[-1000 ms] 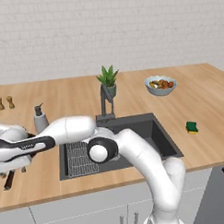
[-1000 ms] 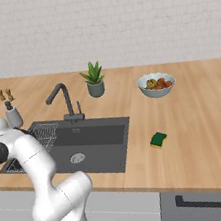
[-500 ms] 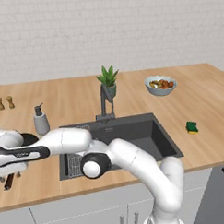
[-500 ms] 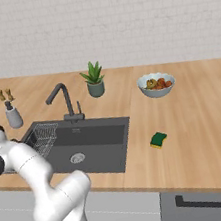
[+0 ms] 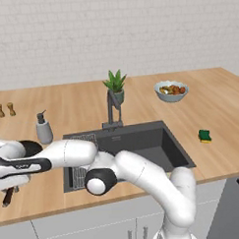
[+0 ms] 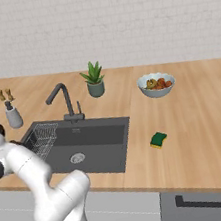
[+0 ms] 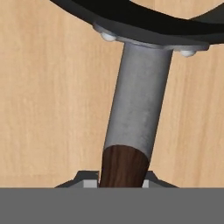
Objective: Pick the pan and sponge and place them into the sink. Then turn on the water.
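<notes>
Hand view puts me right over the pan: its black rim curves across the top, the grey metal neck runs down the middle, and the reddish-brown wooden handle starts just above my pincer. The two finger tips sit tight against either side of that wooden handle, so my pincer is narrow and clamped on it. A second ago it was spread wide; since then it has closed in.

From the left base view my arm reaches far out to the left, lower than it was a second ago, when the forearm was raised over the wire rack. The hand lies low over the tabletop at the left edge, with the pan's black rim showing just behind it and the handle's end poking out below it. The pan rests on the tabletop left of the sink, near the soap bottle.

The sponge lies on the tabletop right of the sink, well apart from it, where it was before. The faucet stands behind the sink, with the plant just behind it and the bowl of food farther right. None of these has moved.
</notes>
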{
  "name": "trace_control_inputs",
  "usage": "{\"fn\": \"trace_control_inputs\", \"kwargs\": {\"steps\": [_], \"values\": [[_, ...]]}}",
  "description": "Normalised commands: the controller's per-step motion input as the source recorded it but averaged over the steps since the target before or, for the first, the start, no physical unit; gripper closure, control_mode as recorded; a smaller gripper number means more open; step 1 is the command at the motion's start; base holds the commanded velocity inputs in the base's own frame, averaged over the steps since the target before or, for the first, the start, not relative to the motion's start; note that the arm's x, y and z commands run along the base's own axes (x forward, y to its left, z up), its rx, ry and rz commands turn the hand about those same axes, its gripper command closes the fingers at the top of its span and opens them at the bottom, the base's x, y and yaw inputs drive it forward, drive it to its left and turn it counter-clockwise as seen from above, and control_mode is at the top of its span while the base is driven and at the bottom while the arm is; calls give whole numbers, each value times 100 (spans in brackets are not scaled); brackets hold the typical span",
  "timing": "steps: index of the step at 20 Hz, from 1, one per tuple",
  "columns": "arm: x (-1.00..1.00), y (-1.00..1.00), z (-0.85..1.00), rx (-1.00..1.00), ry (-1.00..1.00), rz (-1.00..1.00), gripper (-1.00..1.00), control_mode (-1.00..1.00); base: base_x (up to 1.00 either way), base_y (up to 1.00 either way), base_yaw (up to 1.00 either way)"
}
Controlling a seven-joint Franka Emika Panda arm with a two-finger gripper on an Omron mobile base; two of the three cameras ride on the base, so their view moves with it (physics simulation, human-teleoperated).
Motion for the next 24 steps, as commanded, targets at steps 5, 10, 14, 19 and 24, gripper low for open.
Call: {"fn": "trace_control_inputs", "kwargs": {"steps": [5,10,14,19,24], "values": [[0,-15,2,0,0,0,100,-100,0,0,0],[-3,-72,48,0,1,-13,100,-100,0,0,0],[-2,-56,57,0,3,-25,100,-100,0,0,0],[-8,-53,8,-2,7,-24,100,-100,0,0,0],[-1,-43,0,0,5,-12,100,-100,0,0,0]]}}
